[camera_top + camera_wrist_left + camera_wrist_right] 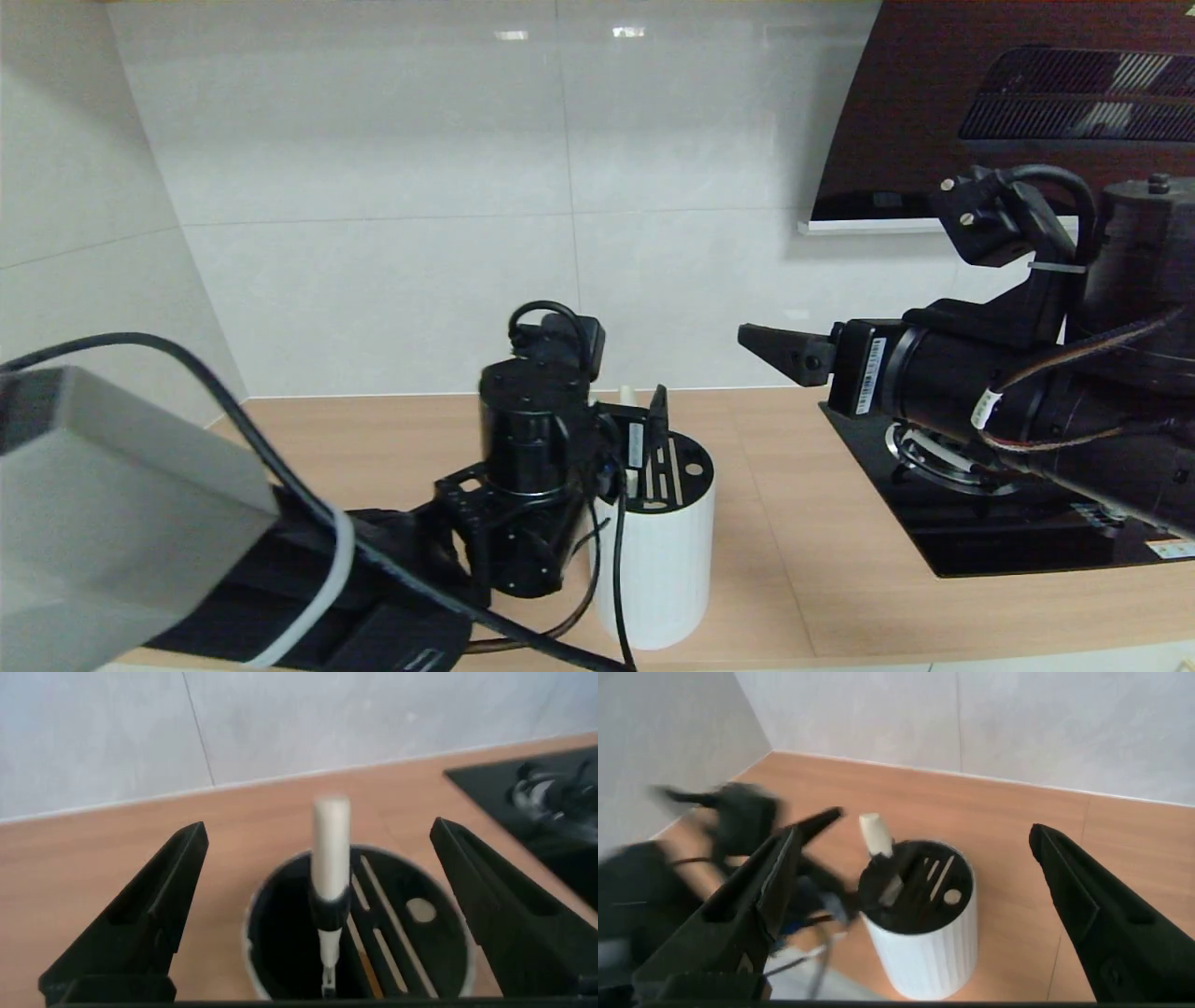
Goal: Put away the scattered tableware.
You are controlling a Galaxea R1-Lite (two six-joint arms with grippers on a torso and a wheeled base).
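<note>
A white cylindrical holder with a black slotted top stands near the counter's front edge. A utensil with a cream handle stands upright in the holder's large opening. My left gripper hovers just above the holder, open, its fingers wide on either side of the handle without touching it. In the head view the left gripper sits beside the handle. My right gripper is open and empty, raised above the counter, looking down on the holder and the handle. In the head view the right gripper hangs right of the holder.
A black cooktop with a burner lies on the wooden counter at the right. A dark range hood hangs on the tiled wall above it. Bare counter stretches between holder and cooktop.
</note>
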